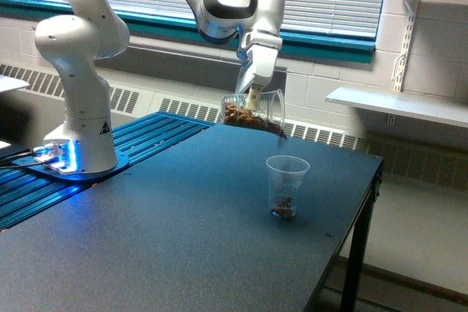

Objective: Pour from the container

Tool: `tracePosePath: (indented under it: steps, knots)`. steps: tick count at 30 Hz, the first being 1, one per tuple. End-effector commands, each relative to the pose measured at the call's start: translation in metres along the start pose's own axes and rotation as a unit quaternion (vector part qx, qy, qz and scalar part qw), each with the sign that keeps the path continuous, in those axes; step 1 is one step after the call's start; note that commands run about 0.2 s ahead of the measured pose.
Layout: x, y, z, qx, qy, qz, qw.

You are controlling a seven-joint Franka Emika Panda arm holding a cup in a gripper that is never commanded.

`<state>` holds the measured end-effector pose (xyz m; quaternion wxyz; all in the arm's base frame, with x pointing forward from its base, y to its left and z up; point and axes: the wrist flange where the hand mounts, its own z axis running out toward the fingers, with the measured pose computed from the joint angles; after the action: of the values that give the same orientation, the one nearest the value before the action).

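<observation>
The white arm's gripper [254, 98] is clamped on the clear, straight-sided cylindrical container [254, 115] of brown pieces, tipped on its side with its mouth toward four o'clock, above and at eleven o'clock from the small clear ribbed plastic cup [286, 185] standing on the dark table [146, 253]

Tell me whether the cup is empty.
Not empty: brown bits lie at the bottom of the cup, under the tilted container.
</observation>
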<state>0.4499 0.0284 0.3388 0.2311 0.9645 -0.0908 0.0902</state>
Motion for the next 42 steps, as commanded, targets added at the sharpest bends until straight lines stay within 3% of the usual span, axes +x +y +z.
tracePosePath:
  steps: [1,21,42]
  knots:
    - [0.001,-0.003,-0.008,-0.01,0.006,-0.009,0.9999]
    - [0.002,-0.008,-0.014,-0.031,-0.001,-0.015,0.9994]
    - [0.012,-0.012,-0.029,-0.072,-0.017,-0.034,0.9967]
